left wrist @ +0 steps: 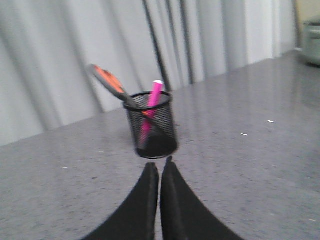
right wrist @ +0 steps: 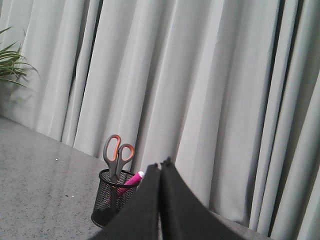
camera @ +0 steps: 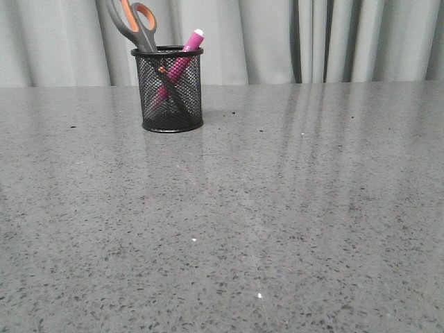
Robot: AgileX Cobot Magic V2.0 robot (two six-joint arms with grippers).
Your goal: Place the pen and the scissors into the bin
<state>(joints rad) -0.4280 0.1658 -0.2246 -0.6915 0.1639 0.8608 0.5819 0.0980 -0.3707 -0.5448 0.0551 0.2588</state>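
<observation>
The black mesh bin (camera: pixel 171 90) stands at the table's far left. The scissors (camera: pixel 135 24) stand in it, blades down, grey and orange handles above the rim. The magenta pen (camera: pixel 182 61) leans in it, white tip up. All three also show in the left wrist view, bin (left wrist: pixel 152 127), scissors (left wrist: pixel 112 85) and pen (left wrist: pixel 154 95), and in the right wrist view, bin (right wrist: pixel 112 200), scissors (right wrist: pixel 117 155) and pen (right wrist: pixel 131 181). My left gripper (left wrist: pixel 160 163) is shut and empty, short of the bin. My right gripper (right wrist: pixel 161 164) is shut and empty, raised, away from the bin. Neither gripper shows in the front view.
The grey speckled table (camera: pixel 277 208) stretches wide in front of the bin. Pale curtains (camera: pixel 277 35) hang behind its far edge. A green plant (right wrist: pixel 10 62) shows at the far side in the right wrist view. A grey object (left wrist: pixel 312 42) sits at the table's far end.
</observation>
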